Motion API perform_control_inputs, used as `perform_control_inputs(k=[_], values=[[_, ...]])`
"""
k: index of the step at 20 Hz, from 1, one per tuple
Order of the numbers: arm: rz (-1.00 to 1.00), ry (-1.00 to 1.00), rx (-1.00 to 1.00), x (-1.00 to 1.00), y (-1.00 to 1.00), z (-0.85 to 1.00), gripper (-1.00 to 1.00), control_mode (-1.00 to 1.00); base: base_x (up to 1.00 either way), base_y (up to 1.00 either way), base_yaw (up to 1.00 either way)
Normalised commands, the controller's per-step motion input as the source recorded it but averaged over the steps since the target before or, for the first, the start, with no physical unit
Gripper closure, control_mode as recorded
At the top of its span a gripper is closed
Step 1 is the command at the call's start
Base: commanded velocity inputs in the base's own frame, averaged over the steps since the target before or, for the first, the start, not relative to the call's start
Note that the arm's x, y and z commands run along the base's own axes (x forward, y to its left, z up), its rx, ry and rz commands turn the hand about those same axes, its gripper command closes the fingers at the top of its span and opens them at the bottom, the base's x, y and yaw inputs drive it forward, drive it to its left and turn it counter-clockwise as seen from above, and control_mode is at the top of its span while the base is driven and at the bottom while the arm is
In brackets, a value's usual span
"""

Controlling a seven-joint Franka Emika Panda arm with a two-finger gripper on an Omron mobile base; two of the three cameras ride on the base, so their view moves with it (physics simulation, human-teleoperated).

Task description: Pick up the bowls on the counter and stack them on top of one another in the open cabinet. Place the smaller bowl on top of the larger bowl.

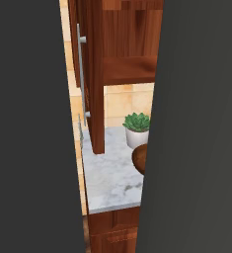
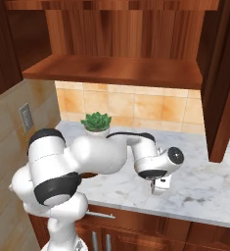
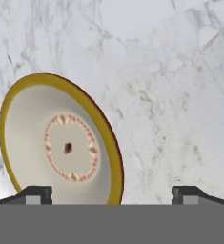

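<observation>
Bowl [image 3: 61,147] on the counter [image 3: 170,95] — plant pot [image 2: 97,125] behind, cabinet [image 2: 116,68] above.

The arm [image 2: 77,162] is glossy white with rounded, bulging segments joined by dark grey bands. A round dark cap sits on the wrist above the counter [image 2: 204,193]. Two small dark fingertips [image 3: 35,194] have paler grey pads.

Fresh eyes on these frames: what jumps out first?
In the hand view, a bowl with a cream inside, a yellow rim and a red-dotted ring sits on the marble counter, just above the open gripper. In the right base view, the white arm hunches low over the counter beneath the open cabinet's shelf, the succulent behind it.
</observation>
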Motion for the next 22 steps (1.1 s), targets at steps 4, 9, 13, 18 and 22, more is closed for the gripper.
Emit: perform_control_inputs(k=[4, 9, 13, 18, 22], values=[[0.00, 0.00, 0.09, 0.10, -0.07, -0.05, -1.00, -1.00, 0.00, 0.00, 0.00], [0.00, 0.00, 0.06, 0.09, 0.00, -0.05, -1.00, -1.00, 0.00, 0.00, 0.00], [0.00, 0.00, 0.03, 0.08, 0.00, -0.10, -1.00, -1.00, 0.00, 0.00, 0.00], [0.00, 0.00, 0.01, 0.01, 0.00, -0.17, -1.00, -1.00, 0.00, 0.00, 0.00], [0.00, 0.00, 0.00, 0.00, 0.00, -0.17, -1.00, -1.00, 0.00, 0.00, 0.00]])
